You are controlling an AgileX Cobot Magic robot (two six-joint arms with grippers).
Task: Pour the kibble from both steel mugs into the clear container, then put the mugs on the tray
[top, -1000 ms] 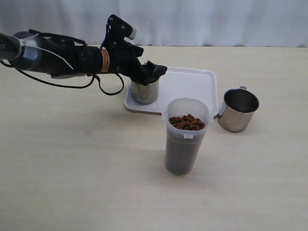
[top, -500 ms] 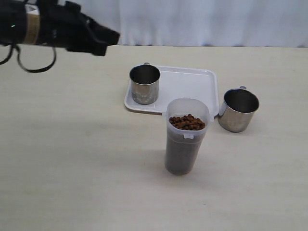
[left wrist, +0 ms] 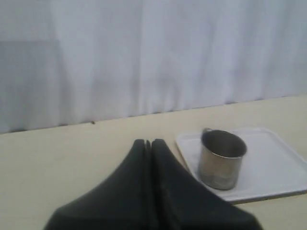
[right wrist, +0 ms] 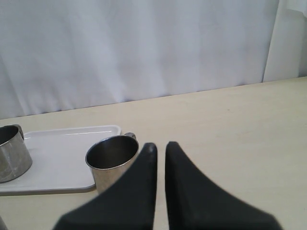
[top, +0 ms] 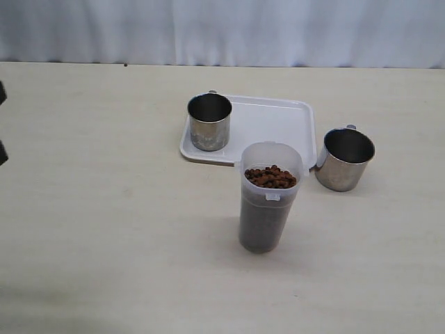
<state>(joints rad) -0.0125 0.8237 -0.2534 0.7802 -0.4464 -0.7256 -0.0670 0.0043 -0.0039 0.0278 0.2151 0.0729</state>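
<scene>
One steel mug point(top: 209, 122) stands upright on the left part of the white tray point(top: 271, 122). The other steel mug point(top: 345, 158) stands on the table against the tray's right edge. The clear container point(top: 270, 197) stands in front of the tray, filled to near its rim with kibble point(top: 270, 177). Only dark bits of my left arm show at the far left edge. In the left wrist view my left gripper point(left wrist: 148, 142) is shut and empty, well back from the tray mug point(left wrist: 220, 159). My right gripper point(right wrist: 159, 145) holds nothing, with a narrow gap between its fingers, well back from the table mug point(right wrist: 112, 160).
A white curtain hangs behind the table's far edge. The right part of the tray point(right wrist: 62, 153) is bare white plastic. The pale tabletop point(top: 104, 229) spreads wide to the left and front of the container.
My left gripper let go of the mug on the tray, lifted away and pulled back to the left, almost out of the exterior view. The mugs, tray and container stayed put.
</scene>
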